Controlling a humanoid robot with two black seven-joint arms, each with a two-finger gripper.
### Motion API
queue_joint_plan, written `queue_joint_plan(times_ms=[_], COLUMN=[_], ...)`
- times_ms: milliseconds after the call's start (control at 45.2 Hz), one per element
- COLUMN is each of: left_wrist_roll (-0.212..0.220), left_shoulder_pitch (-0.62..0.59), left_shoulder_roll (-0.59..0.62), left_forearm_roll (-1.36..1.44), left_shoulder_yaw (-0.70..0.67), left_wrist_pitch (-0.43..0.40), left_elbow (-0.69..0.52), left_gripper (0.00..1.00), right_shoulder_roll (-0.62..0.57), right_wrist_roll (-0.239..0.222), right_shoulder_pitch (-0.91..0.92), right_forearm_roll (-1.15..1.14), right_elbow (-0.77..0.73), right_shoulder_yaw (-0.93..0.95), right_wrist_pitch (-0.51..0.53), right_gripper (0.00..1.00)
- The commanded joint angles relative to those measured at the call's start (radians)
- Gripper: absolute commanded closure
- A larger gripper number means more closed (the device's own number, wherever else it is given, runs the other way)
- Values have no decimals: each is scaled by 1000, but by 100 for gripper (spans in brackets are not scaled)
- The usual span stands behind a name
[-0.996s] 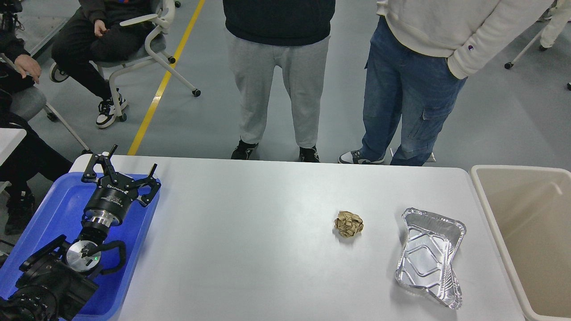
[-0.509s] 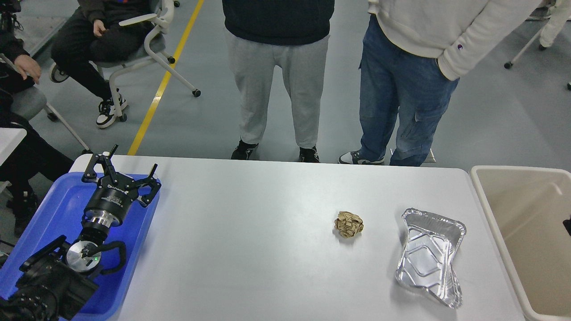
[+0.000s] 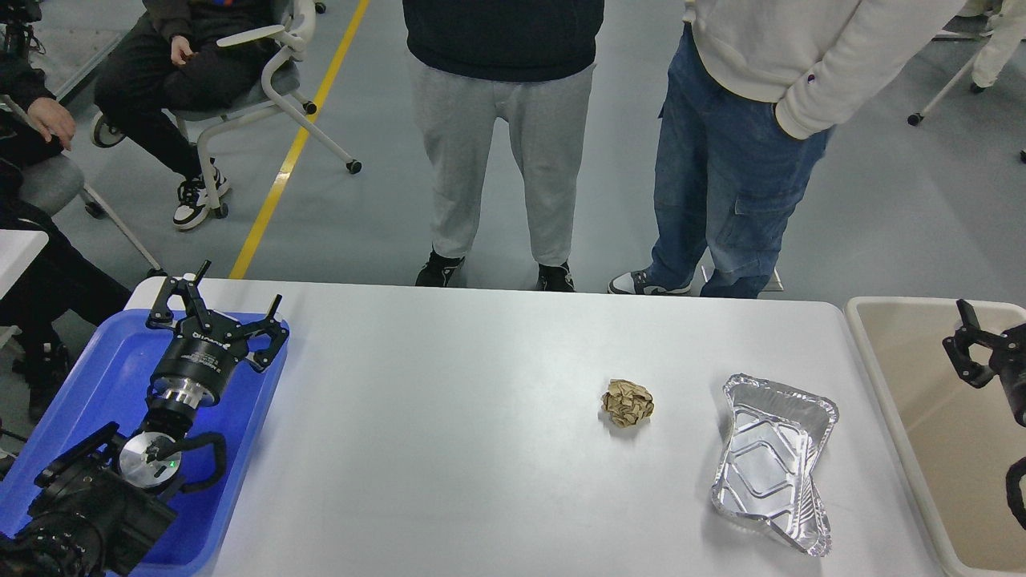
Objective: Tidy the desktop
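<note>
The desktop [image 3: 449, 417] is a wide white-grey tabletop. A crumpled brown paper ball [image 3: 627, 402] lies on it right of centre. A dented foil tray [image 3: 769, 461] lies further right, apart from the ball. My left gripper [image 3: 228, 300] is open and empty, hovering over the far end of the blue tray [image 3: 96, 377] at the left. My right gripper [image 3: 974, 349] comes in at the right edge over the beige bin [image 3: 922, 385]. It is only partly in view, so its jaws cannot be read.
Two people stand close to the table's far edge, one in grey trousers [image 3: 497, 160] and one in jeans [image 3: 729, 176]. Seated people and a wheeled chair [image 3: 272, 88] are at the far left. The bin stands against the table's right end.
My right gripper has come into view at the right edge, over the beige bin. The left arm, paper ball and foil tray have not moved.
</note>
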Motion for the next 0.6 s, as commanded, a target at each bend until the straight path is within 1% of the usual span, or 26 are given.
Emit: queue_joint_plan(times_ms=[0,133,310,575], left_wrist_roll=[0,0,0,0], left_shoulder_pitch=[0,0,0,0], left_shoulder_roll=[0,0,0,0], left_forearm_roll=[-1,0,0,2], left_shoulder_yaw=[0,0,0,0], left_wrist_pitch=[0,0,0,0], left_elbow=[0,0,0,0], left_gripper=[0,0,0,0], right_shoulder_roll=[18,18,41,96], right_wrist_roll=[71,108,143,151], right_shoulder_pitch=[-22,-16,-4,16], right_forearm_roll=[-43,-45,-51,-98], right_elbow=[59,56,50,36], right_shoulder_yaw=[-61,-147,-226,-249], right_wrist_pitch=[19,16,2,-47], right_gripper=[0,1,1,0])
